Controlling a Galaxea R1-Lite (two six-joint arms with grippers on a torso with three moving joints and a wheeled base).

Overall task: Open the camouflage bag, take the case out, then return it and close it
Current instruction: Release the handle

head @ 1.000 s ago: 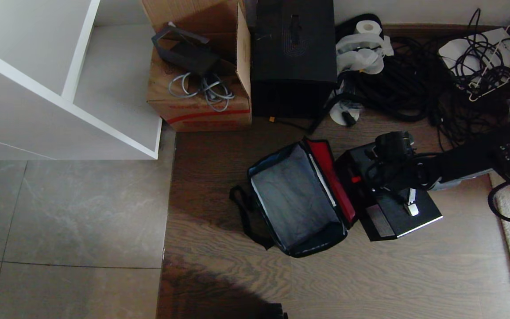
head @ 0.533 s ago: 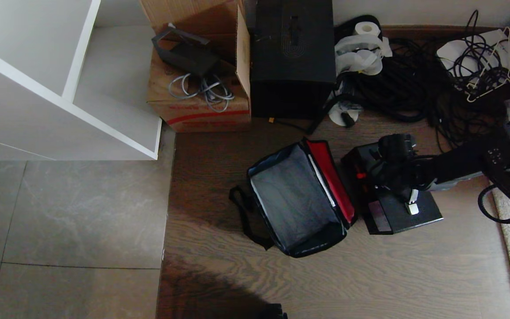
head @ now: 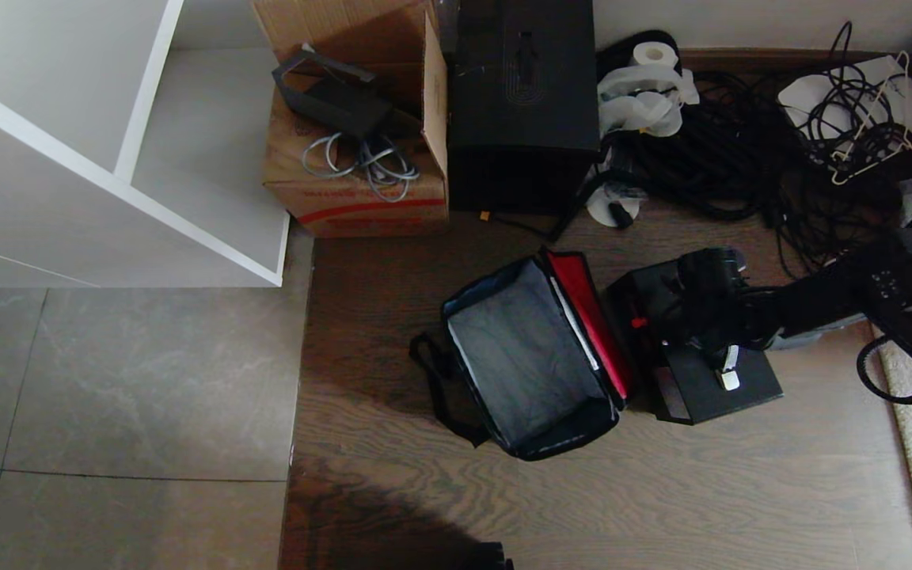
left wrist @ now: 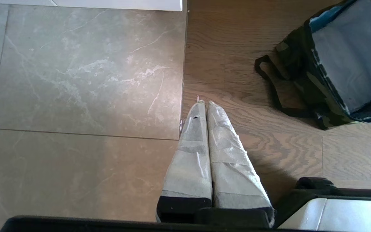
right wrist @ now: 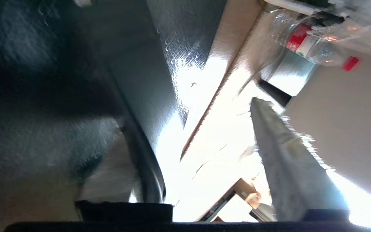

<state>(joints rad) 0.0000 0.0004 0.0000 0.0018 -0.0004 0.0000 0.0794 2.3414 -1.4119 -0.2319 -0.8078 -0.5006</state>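
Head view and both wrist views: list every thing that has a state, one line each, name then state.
camouflage bag: open, lid folded back, grey interior empty.
case: out of the bag, standing on the wood floor beside it.
right gripper: over the case's handle, fingers apart.
left gripper: shut, holding nothing, above the floor.
cardboard carton: flaps open, cables inside.

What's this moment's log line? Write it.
camouflage bag open, empty; case on floor beside it; right gripper open over case; left gripper shut, idle
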